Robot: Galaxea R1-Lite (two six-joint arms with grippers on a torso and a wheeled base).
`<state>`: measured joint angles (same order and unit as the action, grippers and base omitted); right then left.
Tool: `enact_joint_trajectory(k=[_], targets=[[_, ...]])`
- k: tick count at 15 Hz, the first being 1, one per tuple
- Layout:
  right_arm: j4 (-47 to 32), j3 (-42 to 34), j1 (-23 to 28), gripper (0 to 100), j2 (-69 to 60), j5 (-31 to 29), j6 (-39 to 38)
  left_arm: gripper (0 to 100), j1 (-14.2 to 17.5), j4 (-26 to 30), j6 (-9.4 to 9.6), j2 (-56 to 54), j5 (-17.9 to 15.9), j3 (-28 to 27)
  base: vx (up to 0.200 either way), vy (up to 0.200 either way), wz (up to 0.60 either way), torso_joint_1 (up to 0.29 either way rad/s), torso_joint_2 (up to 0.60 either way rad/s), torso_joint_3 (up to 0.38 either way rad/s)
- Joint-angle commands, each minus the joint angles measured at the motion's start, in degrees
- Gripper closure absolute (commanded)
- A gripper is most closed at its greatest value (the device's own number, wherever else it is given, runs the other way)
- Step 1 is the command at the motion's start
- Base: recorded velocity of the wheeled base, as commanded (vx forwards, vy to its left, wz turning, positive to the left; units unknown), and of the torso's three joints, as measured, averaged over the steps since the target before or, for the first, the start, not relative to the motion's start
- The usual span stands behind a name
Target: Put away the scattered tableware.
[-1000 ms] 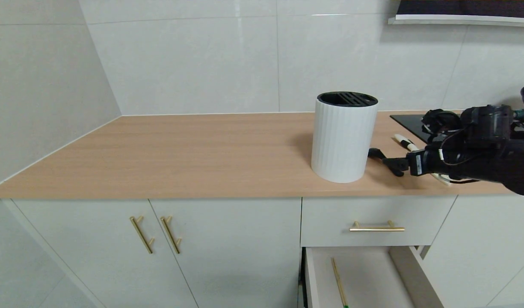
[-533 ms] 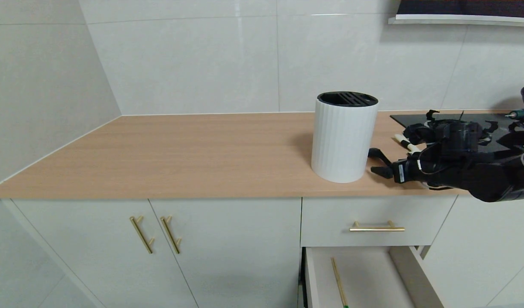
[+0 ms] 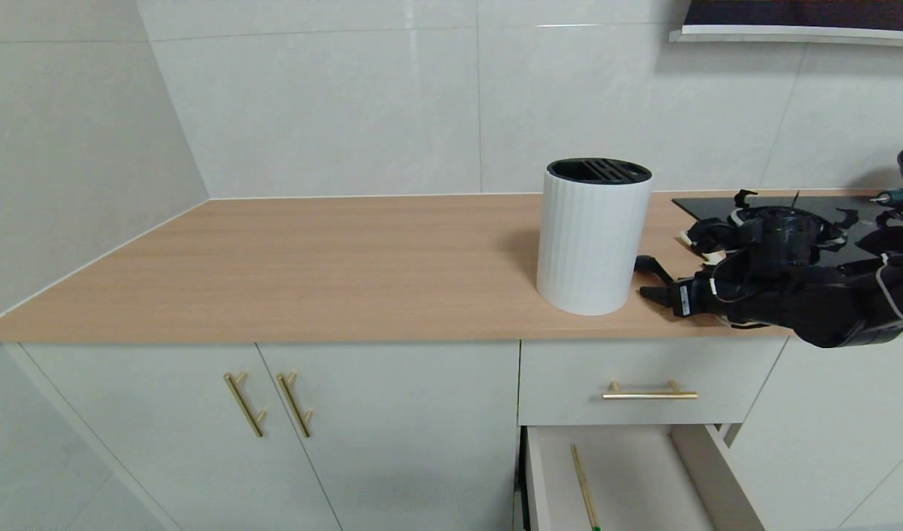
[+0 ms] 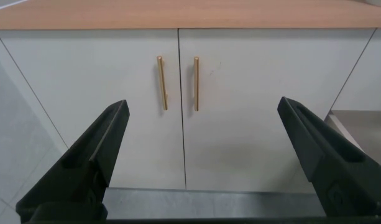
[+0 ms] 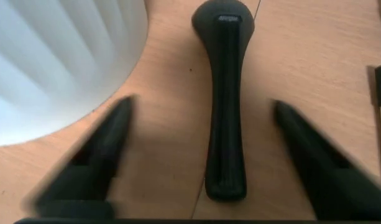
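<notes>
White-tiled wall (image 3: 326,103) (wooden countertop (image 3: 311,258))

Black handle (image 3: 646,262) half hidden behind the white holder (image 3: 591,236); right fingers (image 5: 97,155) blurred; chopstick (image 3: 584,483) cut by the bottom edge.

You have one white ribbed holder (image 3: 593,236) on the counter (image 3: 348,258) and one black handle (image 5: 226,106) beside it. Count two drawers: one closed drawer (image 3: 569,376) and one open drawer (image 3: 698,461), with what looks like one thin stick (image 3: 583,483) inside. Gold pulls number three: two door pulls (image 4: 161,83) and one drawer pull (image 3: 649,394).
</notes>
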<state>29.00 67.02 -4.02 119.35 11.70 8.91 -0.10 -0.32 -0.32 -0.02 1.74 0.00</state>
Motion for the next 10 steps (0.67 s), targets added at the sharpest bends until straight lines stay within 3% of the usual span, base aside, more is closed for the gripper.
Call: enact_joint_trajectory(k=[1,6,10], targets=[[-0.26,0.12,-0.02,100,0.62,-0.1,0.05,0,0.01,-0.03,-0.03,0.02,0.01,0.0,0.0,0.0,0.0,0.0,0.0,0.0],[-1.58,-0.14,-0.02,100,-3.15,-2.03,-2.58,0,0.01,-0.03,-0.03,0.02,0.01,0.0,0.0,0.0,0.0,0.0,0.0,0.0],[-10.81,-6.38,-0.02,100,-18.01,-3.27,-10.93,0,0.01,-0.03,-0.03,0.02,0.01,0.0,0.0,0.0,0.0,0.0,0.0,0.0]])
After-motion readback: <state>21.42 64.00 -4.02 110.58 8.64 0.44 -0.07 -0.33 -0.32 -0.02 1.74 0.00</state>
